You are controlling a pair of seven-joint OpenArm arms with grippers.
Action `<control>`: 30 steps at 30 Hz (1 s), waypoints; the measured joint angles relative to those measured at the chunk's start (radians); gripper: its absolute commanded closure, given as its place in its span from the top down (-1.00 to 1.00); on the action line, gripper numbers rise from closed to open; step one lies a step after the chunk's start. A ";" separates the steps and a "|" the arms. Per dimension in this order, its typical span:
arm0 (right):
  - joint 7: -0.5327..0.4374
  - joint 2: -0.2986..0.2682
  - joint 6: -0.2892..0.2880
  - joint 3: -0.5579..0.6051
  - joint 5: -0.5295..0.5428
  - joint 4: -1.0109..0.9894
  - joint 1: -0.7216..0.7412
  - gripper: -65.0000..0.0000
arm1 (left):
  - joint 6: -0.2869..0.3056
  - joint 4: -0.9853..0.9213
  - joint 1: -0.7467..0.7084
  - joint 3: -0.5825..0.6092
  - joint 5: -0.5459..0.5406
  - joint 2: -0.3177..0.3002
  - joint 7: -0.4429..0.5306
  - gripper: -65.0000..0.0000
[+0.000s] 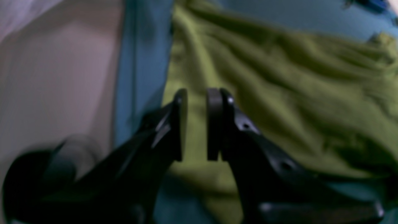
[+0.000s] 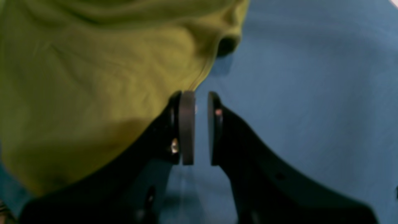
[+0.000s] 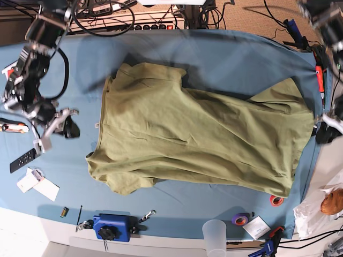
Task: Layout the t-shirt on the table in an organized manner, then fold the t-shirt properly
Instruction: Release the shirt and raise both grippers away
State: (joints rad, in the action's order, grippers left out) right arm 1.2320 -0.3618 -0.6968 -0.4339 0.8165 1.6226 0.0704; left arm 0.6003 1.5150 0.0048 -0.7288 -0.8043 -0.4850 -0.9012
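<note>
Jaws of the left gripper (image 1: 197,124) stand a narrow gap apart, with green cloth of the t-shirt (image 3: 198,139) showing through the gap in the left wrist view. That view is blurred, so it cannot be told whether cloth is actually pinched. Jaws of the right gripper (image 2: 201,127) also stand slightly apart, with only blue table (image 3: 225,53) cover between them; nothing is held. The shirt's edge ends just beside one pad in that view.

In the base view the t-shirt lies spread but creased across the middle of the table, its long axis running left to right. Its right end reaches almost to the table's right rim, where the left gripper (image 3: 327,128) sits right at the cloth. The right gripper (image 3: 56,124) is at the scene's left, apart from the shirt's left edge with bare blue cover between.

Judgement: the shirt lies toward the centre from both grippers, and the left arm is plainly the nearer to fabric. Layout appears unfinished, since a ridge runs diagonally across the cloth.
</note>
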 measured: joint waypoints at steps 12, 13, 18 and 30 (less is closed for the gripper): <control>0.070 0.002 0.000 -0.151 0.170 0.218 -0.367 -0.74 | 0.056 0.108 -0.297 -0.302 -0.120 -0.005 0.004 -0.69; 0.074 0.010 0.000 -0.151 0.184 0.217 -0.391 -0.74 | 0.074 0.109 -0.312 -0.318 -0.136 -0.005 0.005 -0.69; 0.106 0.071 0.000 -0.149 0.279 0.217 -0.470 -0.73 | 0.078 0.109 -0.348 -0.372 -0.176 -0.003 -0.001 -0.69; 0.174 0.151 0.000 -0.094 0.348 0.217 -0.488 -0.21 | 0.078 0.109 -0.354 -0.372 -0.178 -0.003 -0.005 -0.69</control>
State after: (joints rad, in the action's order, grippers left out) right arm 1.4059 -0.2108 -0.6971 -0.5278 1.1641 1.8400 -0.4175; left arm 0.6785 1.6238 -0.3489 -1.1007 -0.9821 -0.4881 -0.9058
